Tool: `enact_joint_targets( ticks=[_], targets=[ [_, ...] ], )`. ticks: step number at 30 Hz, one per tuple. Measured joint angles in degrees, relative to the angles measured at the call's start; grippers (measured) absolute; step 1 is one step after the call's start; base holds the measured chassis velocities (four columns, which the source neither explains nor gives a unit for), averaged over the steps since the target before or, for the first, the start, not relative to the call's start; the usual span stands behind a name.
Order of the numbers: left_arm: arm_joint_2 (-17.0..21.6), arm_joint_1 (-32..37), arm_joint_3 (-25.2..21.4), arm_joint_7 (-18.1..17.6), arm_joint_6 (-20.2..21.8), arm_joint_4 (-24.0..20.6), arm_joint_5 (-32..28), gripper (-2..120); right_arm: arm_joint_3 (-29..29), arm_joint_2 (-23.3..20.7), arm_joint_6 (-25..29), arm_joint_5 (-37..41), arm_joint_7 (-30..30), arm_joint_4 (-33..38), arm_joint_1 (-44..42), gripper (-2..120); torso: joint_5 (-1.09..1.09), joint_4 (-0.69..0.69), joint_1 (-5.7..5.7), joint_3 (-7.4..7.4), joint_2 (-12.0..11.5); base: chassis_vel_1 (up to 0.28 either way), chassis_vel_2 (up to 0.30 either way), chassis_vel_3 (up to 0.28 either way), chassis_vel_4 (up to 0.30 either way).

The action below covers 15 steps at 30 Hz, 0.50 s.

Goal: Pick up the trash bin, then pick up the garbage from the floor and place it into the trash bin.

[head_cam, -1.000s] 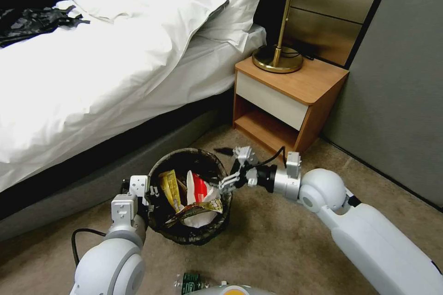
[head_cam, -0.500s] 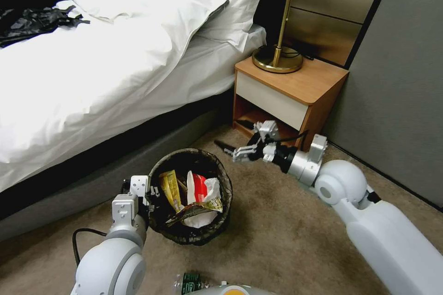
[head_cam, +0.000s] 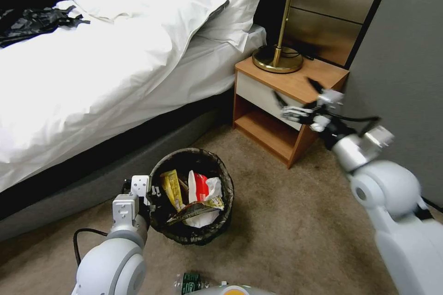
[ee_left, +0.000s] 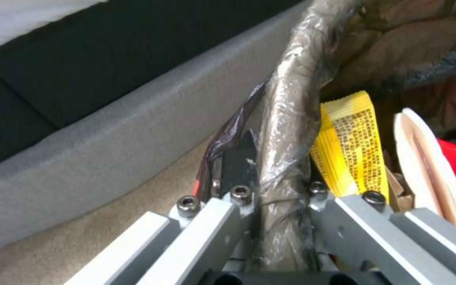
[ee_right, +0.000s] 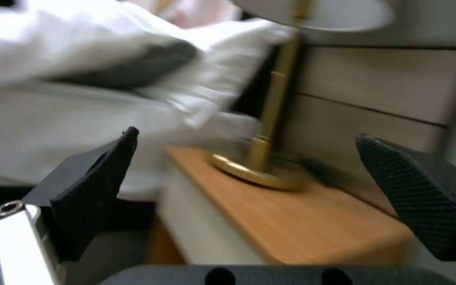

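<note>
While the left gripper [ee_left: 270, 198] stays clamped on the bagged rim of the trash bin [head_cam: 184, 233], which sits on the carpet [head_cam: 286, 239] beside the bed [head_cam: 92, 78], the right gripper [head_cam: 297, 101] has swung up and away from the bin's mouth to hover, jaws wide apart and empty, in front of the nightstand [head_cam: 295, 85] near the lamp [head_cam: 277, 57]. That suggests its last piece is dropped: garbage [head_cam: 196, 196], yellow wrapper and red-and-white packet, lies inside. Whether more litter remains on the floor is hard to tell; a small green item [head_cam: 190, 281] sits cut off at the head view's lower edge.
</note>
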Motion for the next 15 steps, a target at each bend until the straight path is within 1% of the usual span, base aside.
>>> enact_joint_targets(
  ticks=[1,2,3,4,5,6,7,8,9,11,15],
  targets=[
    [0.01,0.0,0.0,0.0,0.0,-0.04,0.0,0,0.58,0.76,0.28,-0.99,0.4,0.05,-0.76,100,-0.03,0.01,0.0,0.0,0.0,0.0,0.0,0.0,0.0],
    [-0.04,0.02,0.05,0.0,0.0,-0.15,0.03,0,1.99,2.92,0.69,-2.91,1.81,0.4,-2.73,100,-0.02,0.0,0.0,0.0,0.0,0.0,0.0,0.0,0.0],
    [-0.08,0.04,0.11,0.01,0.0,-0.19,0.04,0,2.69,4.16,0.83,-3.72,2.84,0.8,-4.01,100,0.01,0.0,0.0,0.0,0.0,0.0,0.0,0.0,0.0],
    [-0.08,0.04,0.11,0.01,0.0,-0.19,0.04,0,2.69,4.16,0.83,-3.72,2.84,0.8,-4.01,100,0.01,0.0,0.0,0.0,0.0,0.0,0.0,0.0,0.0],
    [-0.12,0.07,0.14,-0.01,0.0,-0.2,0.05,0,3.15,5.25,0.94,-4.3,4.14,1.18,-5.12,100,0.01,0.0,0.0,0.0,0.0,0.0,0.0,0.0,0.0],
    [-0.13,0.16,0.2,-0.01,0.0,-0.21,0.15,0,3.66,7.17,1.76,-5.36,7.36,1.65,-7.2,100,-0.05,0.0,0.0,0.0,0.0,0.0,0.0,0.0,0.0],
    [-0.12,0.25,0.21,0.0,0.0,-0.21,0.19,0,3.85,8.68,2.58,-6.23,9.74,1.72,-8.5,100,-0.03,0.0,0.0,0.0,0.0,0.0,0.0,0.0,0.0],
    [-0.12,0.25,0.21,0.0,0.0,-0.21,0.19,0,3.85,8.68,2.58,-6.23,9.74,1.72,-8.5,100,-0.03,0.0,0.0,0.0,0.0,0.0,0.0,0.0,0.0],
    [-0.12,0.32,0.21,-0.03,0.0,-0.2,0.22,0,4.19,10.45,3.65,-7.5,11.77,1.71,-9.72,100,-0.01,0.02,0.0,0.0,0.0,0.0,0.0,0.0,0.0],
    [-0.18,0.36,0.44,-0.09,0.0,-0.22,0.22,0,4.08,14.49,5.85,-9.39,14.45,1.75,-12.2,100,-0.02,0.01,0.0,0.0,0.0,0.0,0.0,0.0,0.0],
    [-0.32,0.15,0.62,-0.12,0.0,-0.22,0.27,0,2.37,16.29,6.68,-10.86,16.19,1.69,-13.32,100,-0.03,0.02,0.0,0.0,0.0,0.0,0.0,0.0,0.0]
  ],
)
